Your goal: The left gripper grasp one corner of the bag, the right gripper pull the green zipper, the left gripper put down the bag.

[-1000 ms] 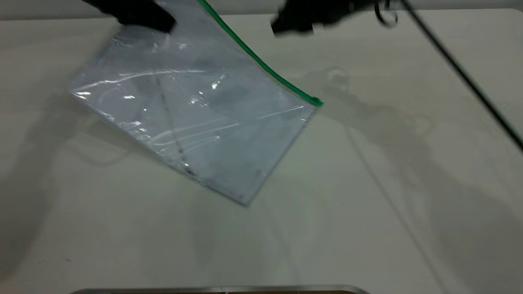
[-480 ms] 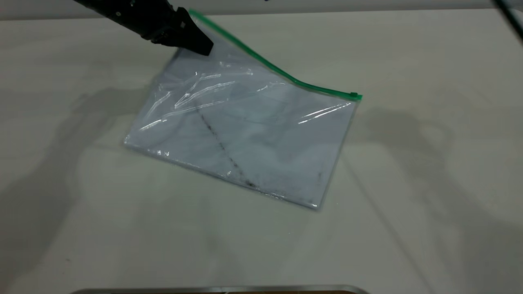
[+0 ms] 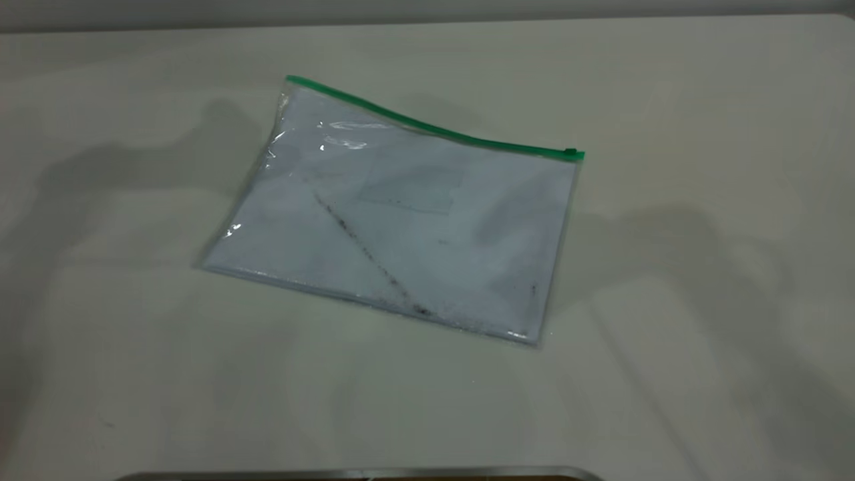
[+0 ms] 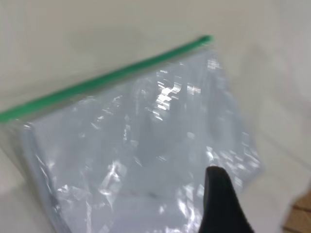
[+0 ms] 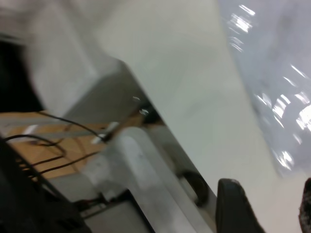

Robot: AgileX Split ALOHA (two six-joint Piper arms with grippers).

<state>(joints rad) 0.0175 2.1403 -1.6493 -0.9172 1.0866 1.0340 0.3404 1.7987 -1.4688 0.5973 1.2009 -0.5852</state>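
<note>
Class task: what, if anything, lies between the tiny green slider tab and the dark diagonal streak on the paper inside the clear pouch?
Only smudged white paper with a faint rectangular patch under the clear plastic pouch, in the exterior view, between green slider tab and dark diagonal streak.

clear bag [image 3: 427, 227] with bright green zipper [image 3: 434, 127], white paper [image 3: 401, 240] streaked dark diagonally, on pale grey-beige desk [image 3: 668, 334].

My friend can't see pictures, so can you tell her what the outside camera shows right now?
A clear plastic bag lies flat on a pale table, with nothing holding it and no robot arm in this view. A green zipper runs along its far edge, with the little slider at that edge's right end. Inside is white paper with a dark diagonal streak.
</note>
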